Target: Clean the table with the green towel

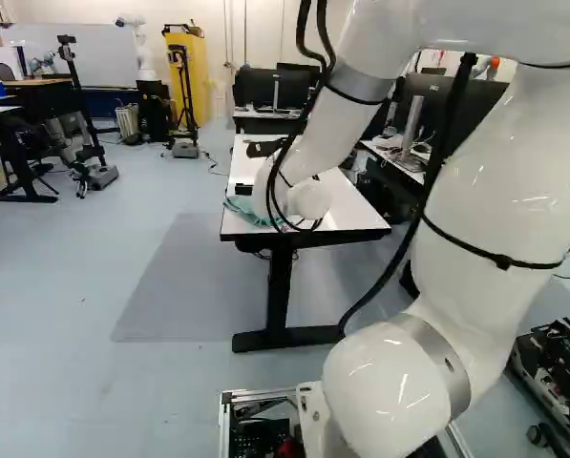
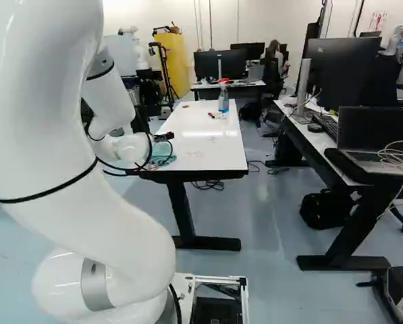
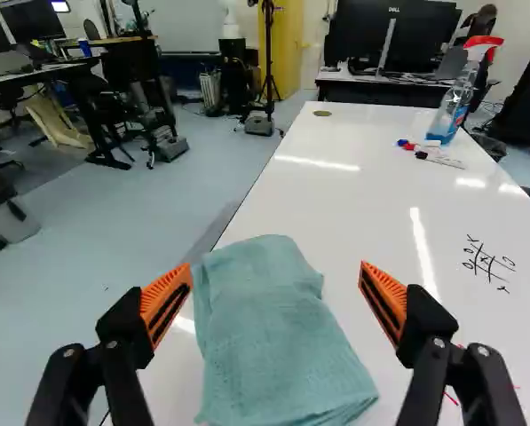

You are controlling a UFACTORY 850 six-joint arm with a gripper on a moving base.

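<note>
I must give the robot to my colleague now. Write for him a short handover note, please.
Gripper: the black two-finger gripper is open, orange pads apart, over the towel; it holds nothing.
Things: the green cloth towel lies flat near an edge of the white table. Farther along stand a clear spray bottle with blue liquid and some markers.
Done: no cleaning result visible; the black grid drawing and red marks are on the tabletop.
Left: grip the towel, wipe off both.
</note>
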